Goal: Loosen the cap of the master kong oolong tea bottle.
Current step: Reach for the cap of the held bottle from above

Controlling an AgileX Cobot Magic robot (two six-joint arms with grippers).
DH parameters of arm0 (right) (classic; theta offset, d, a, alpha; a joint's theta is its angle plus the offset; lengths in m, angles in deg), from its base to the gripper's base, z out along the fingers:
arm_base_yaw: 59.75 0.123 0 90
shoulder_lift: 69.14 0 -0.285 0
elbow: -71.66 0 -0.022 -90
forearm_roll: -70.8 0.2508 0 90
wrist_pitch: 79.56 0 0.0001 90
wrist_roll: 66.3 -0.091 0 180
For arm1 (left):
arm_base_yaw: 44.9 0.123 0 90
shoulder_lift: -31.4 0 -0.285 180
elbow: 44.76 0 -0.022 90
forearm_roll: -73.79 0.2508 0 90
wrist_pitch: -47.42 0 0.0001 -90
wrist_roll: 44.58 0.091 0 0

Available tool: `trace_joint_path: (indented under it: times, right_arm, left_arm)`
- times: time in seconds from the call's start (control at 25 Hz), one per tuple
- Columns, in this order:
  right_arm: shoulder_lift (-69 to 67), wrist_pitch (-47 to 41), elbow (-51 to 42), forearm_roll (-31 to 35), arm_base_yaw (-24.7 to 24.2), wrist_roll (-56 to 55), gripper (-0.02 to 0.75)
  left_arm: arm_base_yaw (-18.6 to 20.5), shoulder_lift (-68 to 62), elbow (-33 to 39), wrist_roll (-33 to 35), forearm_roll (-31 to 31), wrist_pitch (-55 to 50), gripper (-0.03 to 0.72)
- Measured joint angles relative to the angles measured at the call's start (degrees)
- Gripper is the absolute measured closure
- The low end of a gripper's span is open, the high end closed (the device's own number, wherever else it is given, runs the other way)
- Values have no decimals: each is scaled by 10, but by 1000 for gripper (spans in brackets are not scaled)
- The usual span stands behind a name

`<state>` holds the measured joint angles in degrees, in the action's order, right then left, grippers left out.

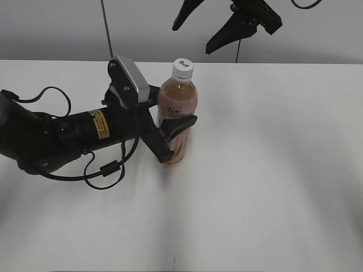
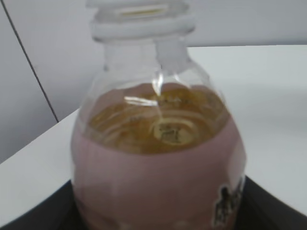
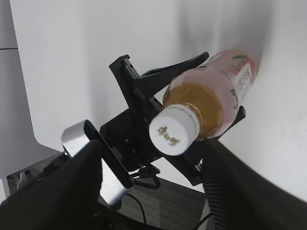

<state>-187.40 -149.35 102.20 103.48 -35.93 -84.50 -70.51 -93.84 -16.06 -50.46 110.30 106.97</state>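
The master kong oolong tea bottle (image 1: 177,110) stands upright on the white table, amber tea inside, pink label. Its white cap (image 1: 182,68) is on top. My left gripper (image 1: 173,136) is shut on the bottle's body at label height; the left wrist view shows the bottle (image 2: 158,158) filling the frame between the dark jaws. My right gripper (image 1: 227,25) hangs open high above the bottle, apart from it. The right wrist view looks down on the cap (image 3: 173,130) and the bottle (image 3: 216,93), with the open fingers (image 3: 148,191) on either side of the view, above the cap.
The white table (image 1: 272,170) extends around the bottle. The left arm with its cables (image 1: 62,141) lies across the table's left side. A grey wall and a thin dark cable (image 1: 106,28) stand behind.
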Motion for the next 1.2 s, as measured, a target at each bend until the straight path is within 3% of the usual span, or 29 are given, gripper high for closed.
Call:
trace_joint_path:
  times: [0.72, 1.2]
  right_arm:
    - [0, 0, 0, -10, 21, -11, 277]
    - [-11, -1, 0, -55, 21, -25, 279]
  left_arm:
    - [0, 20, 0, 5, 9, -43, 257]
    - [0, 31, -1, 3, 18, -61, 257]
